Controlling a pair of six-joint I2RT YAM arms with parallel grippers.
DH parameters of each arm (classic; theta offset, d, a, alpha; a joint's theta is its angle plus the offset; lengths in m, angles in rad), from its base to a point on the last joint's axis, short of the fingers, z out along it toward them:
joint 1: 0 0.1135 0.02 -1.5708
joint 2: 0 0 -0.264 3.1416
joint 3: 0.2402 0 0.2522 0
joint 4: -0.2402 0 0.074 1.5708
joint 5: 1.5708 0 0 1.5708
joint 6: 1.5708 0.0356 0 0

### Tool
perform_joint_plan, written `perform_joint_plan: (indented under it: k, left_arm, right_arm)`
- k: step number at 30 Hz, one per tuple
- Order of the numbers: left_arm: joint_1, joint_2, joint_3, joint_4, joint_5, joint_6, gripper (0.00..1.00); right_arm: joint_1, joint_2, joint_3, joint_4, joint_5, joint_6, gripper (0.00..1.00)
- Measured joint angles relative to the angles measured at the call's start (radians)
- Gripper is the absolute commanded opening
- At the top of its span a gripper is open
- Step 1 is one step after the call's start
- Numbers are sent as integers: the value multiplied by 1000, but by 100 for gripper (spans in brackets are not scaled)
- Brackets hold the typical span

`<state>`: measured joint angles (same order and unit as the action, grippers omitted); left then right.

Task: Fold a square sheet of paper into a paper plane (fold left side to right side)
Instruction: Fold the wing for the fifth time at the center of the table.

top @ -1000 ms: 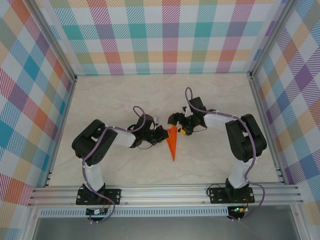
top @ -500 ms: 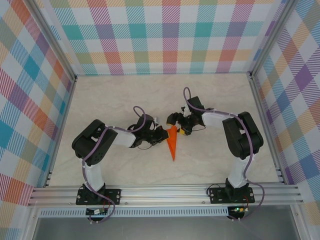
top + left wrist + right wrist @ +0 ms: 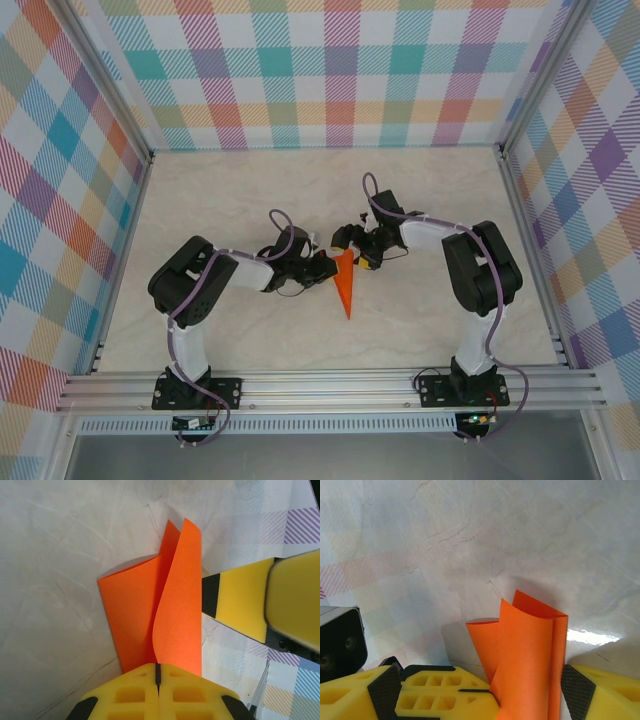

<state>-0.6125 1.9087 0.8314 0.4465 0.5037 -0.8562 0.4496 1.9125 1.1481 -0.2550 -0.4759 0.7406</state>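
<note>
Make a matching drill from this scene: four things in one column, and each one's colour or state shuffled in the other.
Column one:
1. left gripper
2. right gripper
3. paper
4. back wall

Column two:
A. pastel checks
B. fingers shut together
C. fingers wide apart
D. bright orange, folded

Pairs: 1-B, 2-C, 3-D, 4-A

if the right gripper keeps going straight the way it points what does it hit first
Probably the orange paper: its raised flap stands between the right gripper's open fingers, pinched by the shut left gripper. Beyond is table; depth is unclear.
</note>
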Motion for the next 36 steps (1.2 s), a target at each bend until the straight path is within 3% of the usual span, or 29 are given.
perform_joint_plan:
  k: [6,9,16,20,36]
  left_arm:
    - [2,10,2,1,2,9,0]
    - [4,12,3,1,6,9,0]
    - [6,14,4,1,12,9,0]
    - [6,14,4,1,13,9,0]
    - [6,14,11,-15,12,16,0]
  right_arm:
    - [0,0,1,-1,1,-8,86]
    - [2,-6,-4,-1,6,-19,78]
    - [2,-104,-58,-21,37,-41,34]
    - [2,-152,-95,-16,26,-46,17]
    - [23,-55,-105,0,-7,-42,15]
